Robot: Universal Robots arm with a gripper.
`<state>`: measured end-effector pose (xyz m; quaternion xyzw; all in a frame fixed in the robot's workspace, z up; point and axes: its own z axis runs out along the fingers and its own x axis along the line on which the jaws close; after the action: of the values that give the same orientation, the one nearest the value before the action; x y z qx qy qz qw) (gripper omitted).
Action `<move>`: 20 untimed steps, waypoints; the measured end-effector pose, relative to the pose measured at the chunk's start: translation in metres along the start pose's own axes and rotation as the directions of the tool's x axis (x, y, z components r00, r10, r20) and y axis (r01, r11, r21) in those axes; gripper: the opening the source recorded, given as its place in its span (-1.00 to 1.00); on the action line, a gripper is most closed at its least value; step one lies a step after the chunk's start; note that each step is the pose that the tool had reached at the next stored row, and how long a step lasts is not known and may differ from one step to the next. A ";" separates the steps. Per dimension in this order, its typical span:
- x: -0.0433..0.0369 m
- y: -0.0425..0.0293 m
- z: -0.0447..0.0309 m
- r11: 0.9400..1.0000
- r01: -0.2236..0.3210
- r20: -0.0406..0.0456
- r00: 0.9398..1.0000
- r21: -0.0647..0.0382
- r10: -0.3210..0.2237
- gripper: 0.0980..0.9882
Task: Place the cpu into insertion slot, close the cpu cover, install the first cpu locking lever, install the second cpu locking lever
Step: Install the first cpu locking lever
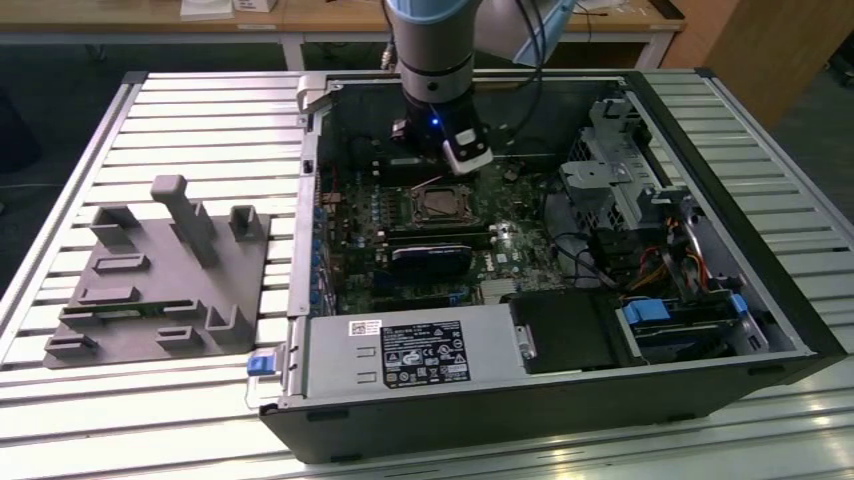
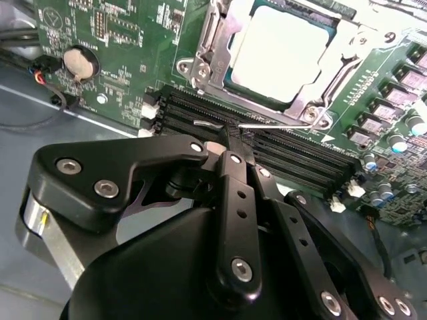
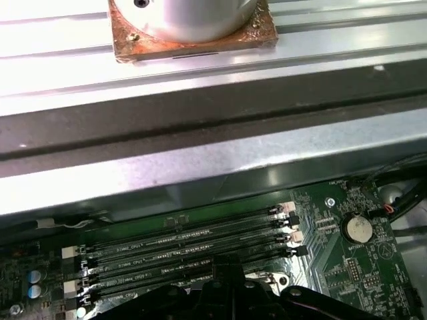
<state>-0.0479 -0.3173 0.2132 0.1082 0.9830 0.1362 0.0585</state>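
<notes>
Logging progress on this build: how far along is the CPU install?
Done: the small square grey-topped cpu sits in the silver-rimmed insertion slot, and the thin silvery cpu cover frame lies closed around it. In hand: the black gripper is down at a thin metal locking lever along the slot's edge. Left: the levers; whether either is latched cannot be told.

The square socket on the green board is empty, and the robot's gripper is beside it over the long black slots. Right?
Not quite. The insertion slot is not empty: the cpu sits in it, with the cpu cover down over its edges, as the second wrist view shows. The gripper is beside it, over the long black slots.
</notes>
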 end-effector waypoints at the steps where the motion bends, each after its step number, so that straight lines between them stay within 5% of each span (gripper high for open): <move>1: 0.0001 -0.0002 0.0007 1.000 -0.008 0.003 1.000 0.003 0.008 -0.98; 10: 0.0010 -0.0014 0.0083 0.997 -0.077 0.028 0.997 0.012 0.077 -0.98; 20: 0.0036 0.0046 0.0134 0.994 -0.108 0.041 0.993 0.022 0.107 -0.98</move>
<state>-0.0485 -0.3088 0.2013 0.1644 0.9760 0.1252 0.0694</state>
